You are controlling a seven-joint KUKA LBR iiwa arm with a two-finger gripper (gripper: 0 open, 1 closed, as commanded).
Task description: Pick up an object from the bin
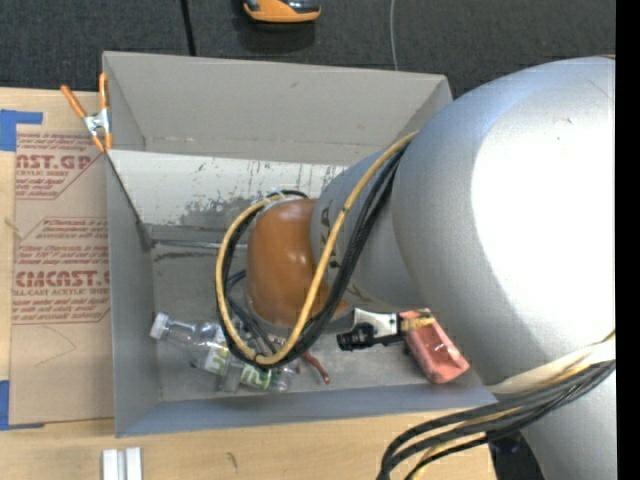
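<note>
Orange-brown wrist cover [285,258], looped by yellow and black cables [228,298], hangs low over the front of the grey metal bin [135,268]. The gripper [258,353] is hidden beneath the cover, to the front left of which is a crumpled clear plastic bottle with a green label [205,343] lying near the front left corner, and whether that gripper is clamped or slack cannot be told. Scratched grey sheet metal forms the bin's floor and sloping walls, with dark floor covering [450,18] beyond the far rim. Just right of the cover, a small black-and-white tool-like object [368,330] rests beside a pink rectangular block [437,353], and the arm's broad silver body [510,228] blocks the bin's right side.
</note>
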